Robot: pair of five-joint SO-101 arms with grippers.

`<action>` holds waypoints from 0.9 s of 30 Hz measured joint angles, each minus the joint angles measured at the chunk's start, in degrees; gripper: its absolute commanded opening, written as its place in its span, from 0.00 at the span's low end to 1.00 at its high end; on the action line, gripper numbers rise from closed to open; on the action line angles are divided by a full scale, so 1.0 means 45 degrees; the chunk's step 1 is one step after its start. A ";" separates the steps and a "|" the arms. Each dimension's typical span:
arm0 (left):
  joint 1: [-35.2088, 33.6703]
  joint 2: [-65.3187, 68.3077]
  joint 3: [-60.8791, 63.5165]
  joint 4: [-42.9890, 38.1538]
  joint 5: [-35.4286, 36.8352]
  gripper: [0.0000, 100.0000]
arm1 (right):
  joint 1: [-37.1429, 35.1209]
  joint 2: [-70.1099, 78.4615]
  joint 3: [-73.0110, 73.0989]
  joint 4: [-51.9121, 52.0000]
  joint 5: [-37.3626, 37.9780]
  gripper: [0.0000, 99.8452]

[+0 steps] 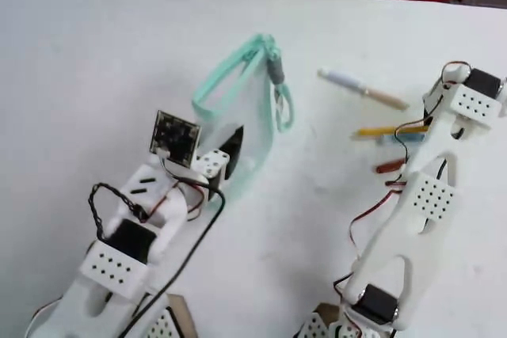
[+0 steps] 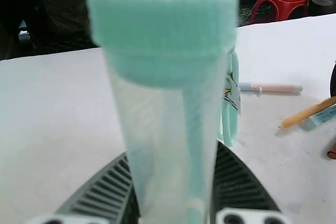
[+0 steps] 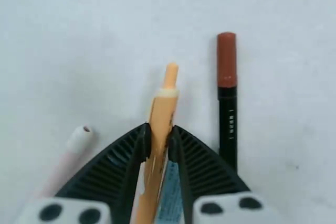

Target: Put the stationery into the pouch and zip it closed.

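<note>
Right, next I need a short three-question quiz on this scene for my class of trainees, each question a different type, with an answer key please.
1. True or false: the left end effector is shut on the mint pouch.
2. What does the right end effector grip? A) the orange pen B) scissors C) nothing
3. In the high view, which loose item lies closest to the pouch?
Key: 1 true; 2 A; 3 the pink-and-white pen.
</note>
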 measured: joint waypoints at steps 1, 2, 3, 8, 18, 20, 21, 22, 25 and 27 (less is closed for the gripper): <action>0.0000 0.0000 0.0000 0.0000 0.0000 0.16 | -0.0039 -0.0059 0.0000 0.0000 0.0000 0.02; 0.0000 0.0000 0.0000 0.0000 0.0000 0.16 | -0.0078 -0.0078 0.0000 0.0000 0.0000 0.02; 0.0000 0.0000 0.0000 0.0000 0.0000 0.16 | -0.0078 -0.0098 0.0000 0.0000 0.0000 0.02; 0.0000 0.0000 0.0000 0.0000 0.0000 0.16 | -0.0059 -0.0762 0.0000 0.0020 0.0000 0.02; 0.0000 0.0000 0.0000 0.0000 0.0000 0.16 | -0.0117 -0.2247 0.0000 0.0020 -0.0020 0.02; 0.0000 0.0000 0.0000 0.0000 0.0000 0.16 | -0.0195 -0.2540 0.0000 0.0020 -0.0020 0.02; 0.0000 0.0000 0.0000 0.0000 0.0000 0.16 | -0.0234 -0.2735 0.0000 -0.0020 -0.0020 0.02; 0.0000 0.0000 0.0000 0.0000 0.0000 0.16 | -0.0234 -0.2950 0.0000 -0.0117 -0.0020 0.02; 0.0000 0.0000 0.0000 0.0000 0.0000 0.16 | -0.0156 -0.3790 0.0000 -0.0410 0.0117 0.02; 0.0000 0.0000 0.0000 0.0000 0.0000 0.16 | -0.0156 -0.4493 0.0000 -0.0527 0.0879 0.02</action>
